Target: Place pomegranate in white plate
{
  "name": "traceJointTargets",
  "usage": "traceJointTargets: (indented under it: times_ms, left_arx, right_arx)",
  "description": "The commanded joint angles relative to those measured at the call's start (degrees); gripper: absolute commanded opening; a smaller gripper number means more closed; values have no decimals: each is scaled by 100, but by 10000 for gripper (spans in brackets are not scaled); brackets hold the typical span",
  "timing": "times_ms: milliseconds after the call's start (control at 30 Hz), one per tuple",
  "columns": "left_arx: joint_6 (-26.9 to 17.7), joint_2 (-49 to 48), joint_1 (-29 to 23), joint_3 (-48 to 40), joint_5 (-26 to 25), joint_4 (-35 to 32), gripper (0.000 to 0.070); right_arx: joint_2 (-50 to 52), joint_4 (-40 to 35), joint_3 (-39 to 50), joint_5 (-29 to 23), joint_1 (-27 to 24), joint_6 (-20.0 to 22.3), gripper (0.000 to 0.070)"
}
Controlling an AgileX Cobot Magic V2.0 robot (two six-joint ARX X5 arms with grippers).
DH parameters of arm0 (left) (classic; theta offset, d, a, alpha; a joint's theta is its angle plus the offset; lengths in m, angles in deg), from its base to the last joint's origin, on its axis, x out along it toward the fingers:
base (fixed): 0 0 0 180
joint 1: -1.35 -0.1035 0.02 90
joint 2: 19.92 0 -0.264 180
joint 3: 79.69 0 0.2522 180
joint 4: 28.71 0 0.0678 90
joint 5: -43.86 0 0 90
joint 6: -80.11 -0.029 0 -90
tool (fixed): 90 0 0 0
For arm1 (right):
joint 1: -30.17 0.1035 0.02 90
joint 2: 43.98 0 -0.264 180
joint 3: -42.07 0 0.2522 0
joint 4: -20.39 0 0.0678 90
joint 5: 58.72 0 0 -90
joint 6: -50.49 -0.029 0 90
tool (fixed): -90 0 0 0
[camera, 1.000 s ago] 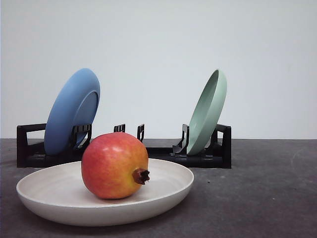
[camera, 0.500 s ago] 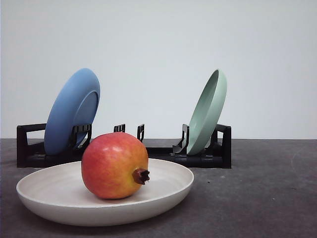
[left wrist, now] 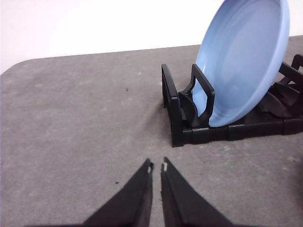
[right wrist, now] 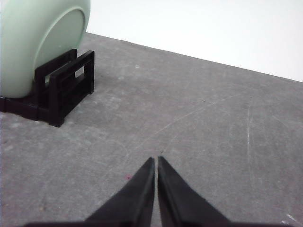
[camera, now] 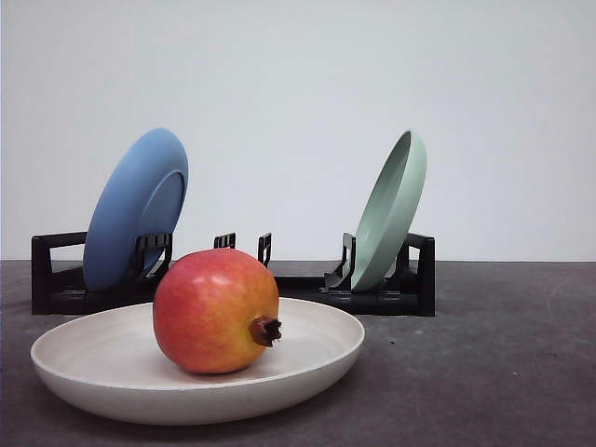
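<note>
The pomegranate (camera: 216, 311), red fading to orange with a dark calyx pointing right, rests inside the white plate (camera: 84, 372) at the front of the table in the front view. My left gripper (left wrist: 156, 166) is shut with nothing in it, hovering over bare grey table short of the rack's end. Over bare table to the side of the green plate's end of the rack, my right gripper (right wrist: 156, 159) is shut too, nothing between its fingers.
Behind the white plate stands a black dish rack (camera: 391, 298) (left wrist: 182, 135) (right wrist: 61, 92). A blue plate (camera: 135, 209) (left wrist: 244, 59) leans in its left end and a pale green plate (camera: 391, 209) (right wrist: 35, 40) in its right end. Grey tabletop lies to the right.
</note>
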Motion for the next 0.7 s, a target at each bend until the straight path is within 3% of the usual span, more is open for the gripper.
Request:
traceJointTargets:
  times_ms: [0, 667]
  left_arx:
    - [44, -11, 2, -55, 9, 28, 28]
    - [44, -11, 2, -55, 9, 28, 28]
  right_arx:
    - [9, -22, 33, 7, -2, 4, 2]
    - [9, -22, 33, 7, -2, 4, 2]
